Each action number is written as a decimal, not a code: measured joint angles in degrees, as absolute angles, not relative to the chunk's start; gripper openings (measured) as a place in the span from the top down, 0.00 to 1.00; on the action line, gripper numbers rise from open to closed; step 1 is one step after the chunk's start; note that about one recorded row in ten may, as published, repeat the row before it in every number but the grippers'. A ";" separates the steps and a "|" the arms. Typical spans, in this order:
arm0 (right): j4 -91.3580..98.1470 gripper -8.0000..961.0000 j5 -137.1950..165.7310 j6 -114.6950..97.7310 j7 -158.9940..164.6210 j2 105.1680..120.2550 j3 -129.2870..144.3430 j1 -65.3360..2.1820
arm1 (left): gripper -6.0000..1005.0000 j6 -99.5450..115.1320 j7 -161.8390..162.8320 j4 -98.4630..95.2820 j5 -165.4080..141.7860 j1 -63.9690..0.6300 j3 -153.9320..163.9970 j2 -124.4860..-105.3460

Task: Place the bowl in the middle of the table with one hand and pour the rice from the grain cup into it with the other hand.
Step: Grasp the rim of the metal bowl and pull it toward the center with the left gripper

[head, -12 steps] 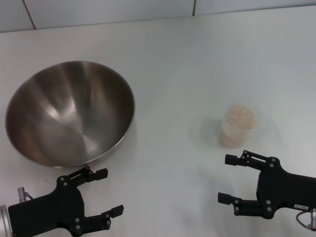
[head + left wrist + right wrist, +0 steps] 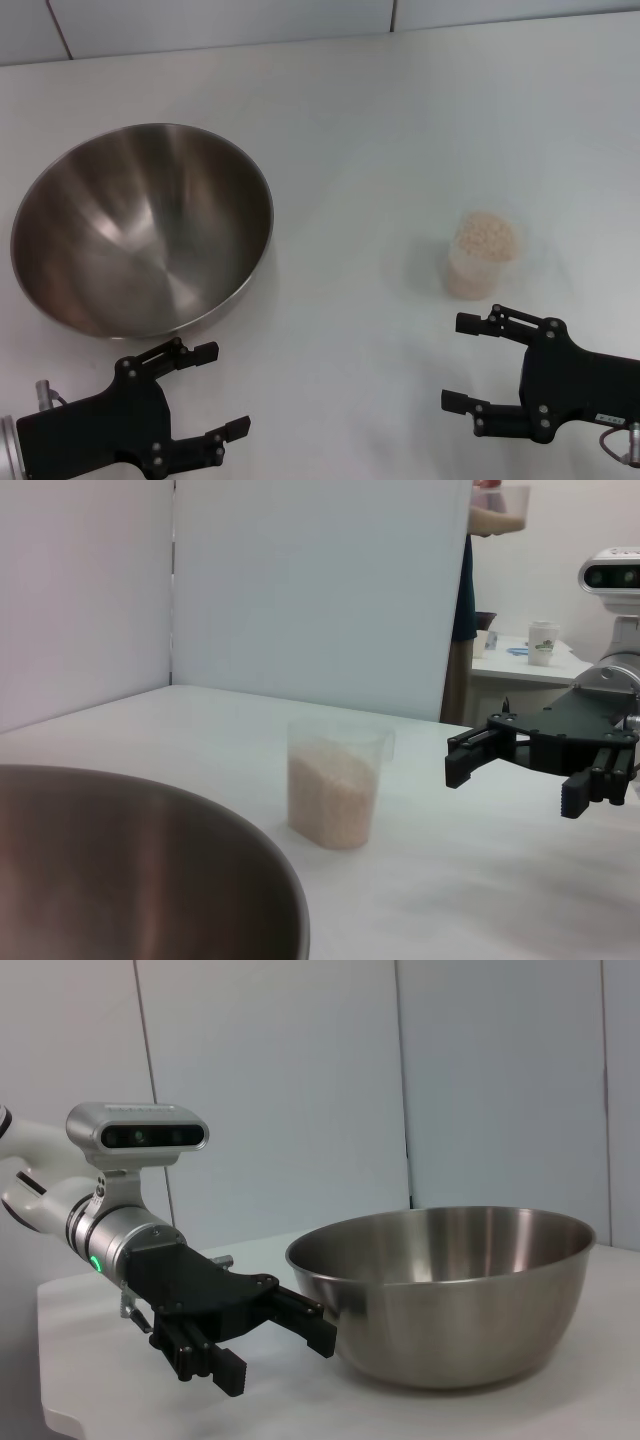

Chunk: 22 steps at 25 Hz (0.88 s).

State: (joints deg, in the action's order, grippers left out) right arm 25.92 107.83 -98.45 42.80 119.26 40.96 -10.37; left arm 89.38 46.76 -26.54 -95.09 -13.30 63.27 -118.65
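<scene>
Fingers spread wide on both grippers, nothing held. Left gripper (image 2: 212,390) sits at the near edge of the desk (image 2: 400,120), just short of the bowl (image 2: 142,228). Right gripper (image 2: 465,363) is near the cup (image 2: 482,255), not touching it.

Bowl is on the robot's left side of the desk, not in the middle. It's empty, upright, with its rim facing the left fingers. The cup stands upright on the right, filled with rice (image 2: 486,235) close to the brim.

Risks as I see them:
- The bowl wall is thin, curved, shiny steel. A rim pinch could slip or tip the bowl if the fingers don't seat squarely over the edge.
- Dragging instead of lifting could make it spin or skid on the smooth desk.
- The cup is light and nearly full. A finger nudging it before closing could topple it and scatter rice.
- A hard squeeze on soft clear plastic might deform it and push grains over the lip.
- Tilting before the cup is over the bowl would spill onto the desk.

Room: there's a wide bare stretch between bowl and cup, so the bowl has a free path to centre. The far side is open up to the back wall (image 2: 220,20). Bowl and cup are well apart, and the arms shouldn't cross.
</scene>
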 joint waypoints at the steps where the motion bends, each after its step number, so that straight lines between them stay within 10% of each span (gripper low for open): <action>1: 25.92 0.13 107.83 -98.45 42.80 119.26 40.96 -10.37 | 0.14 89.38 46.76 -26.56 -95.09 -13.30 63.27 -118.65; 22: 25.93 0.13 107.77 -98.64 42.80 119.35 40.95 -10.37 | 0.14 90.08 46.75 -26.68 -95.09 -12.74 63.71 -118.65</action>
